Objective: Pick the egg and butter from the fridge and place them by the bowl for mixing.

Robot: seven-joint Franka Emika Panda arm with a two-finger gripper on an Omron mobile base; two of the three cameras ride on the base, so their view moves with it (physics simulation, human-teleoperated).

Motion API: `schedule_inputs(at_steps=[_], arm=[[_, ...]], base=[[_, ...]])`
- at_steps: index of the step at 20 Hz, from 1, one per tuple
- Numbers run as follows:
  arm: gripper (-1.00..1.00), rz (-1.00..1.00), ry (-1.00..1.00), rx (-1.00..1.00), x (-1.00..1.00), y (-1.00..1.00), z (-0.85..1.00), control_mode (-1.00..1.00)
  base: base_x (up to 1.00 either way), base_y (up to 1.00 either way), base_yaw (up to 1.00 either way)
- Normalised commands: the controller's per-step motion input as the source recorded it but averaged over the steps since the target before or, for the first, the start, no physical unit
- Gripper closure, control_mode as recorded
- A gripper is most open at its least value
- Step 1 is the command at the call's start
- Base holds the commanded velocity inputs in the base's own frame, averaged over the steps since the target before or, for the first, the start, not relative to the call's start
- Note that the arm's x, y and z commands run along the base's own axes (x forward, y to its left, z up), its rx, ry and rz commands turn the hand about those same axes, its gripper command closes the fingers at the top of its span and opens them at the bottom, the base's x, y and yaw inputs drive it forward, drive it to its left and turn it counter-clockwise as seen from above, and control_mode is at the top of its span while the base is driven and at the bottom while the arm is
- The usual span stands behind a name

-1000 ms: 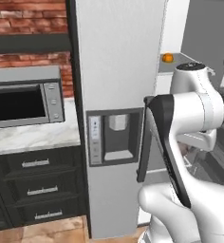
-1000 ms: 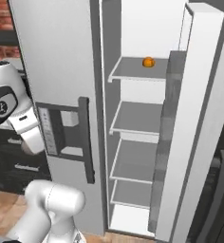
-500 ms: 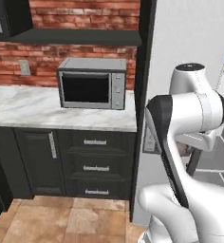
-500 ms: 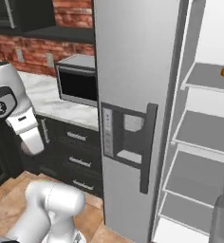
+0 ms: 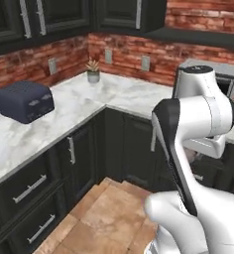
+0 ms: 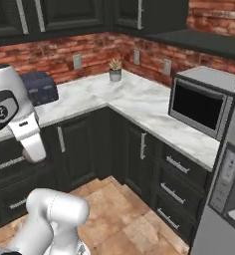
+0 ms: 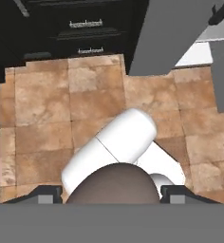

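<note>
Gripper (image 7: 112, 190) fingers apart, holding the brown egg, over tile floor (image 7: 42, 123); fridge (image 6: 224, 199) beside microwave (image 6: 196, 107) on marble counter (image 6: 139, 102).

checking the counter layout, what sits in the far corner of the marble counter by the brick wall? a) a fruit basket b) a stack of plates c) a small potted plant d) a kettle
c: a small potted plant stands at the counter's inner corner against the brick wall, seen from both base views, with the dark toaster further along the left run.

The white arm (image 5: 188, 129) is folded upright, its gripper (image 7: 112, 192) pointing down, jaws apart.
</note>
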Motion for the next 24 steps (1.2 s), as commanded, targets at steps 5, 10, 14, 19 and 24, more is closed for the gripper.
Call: schedule_inputs(at_steps=[5, 10, 14, 19, 24], arm=[[1.0, 0.0, 0.0, 0.0, 0.0, 0.0, 0.0, 1.0], [1.0, 0.0, 0.0, 0.0, 0.0, 0.0, 0.0, 1.0], [1.0, 0.0, 0.0, 0.0, 0.0, 0.0, 0.0, 1.0], [1.0, 0.0, 0.0, 0.0, 0.0, 0.0, 0.0, 1.0], [1.0, 0.0, 0.0, 0.0, 0.0, 0.0, 0.0, 1.0]], base=[[-0.01, 0.74, 0.83], [-0.05, 0.55, 0.86], [-0.11, 0.73, 0.83], [-0.06, 0.82, 0.82], [-0.01, 0.83, 0.77]])
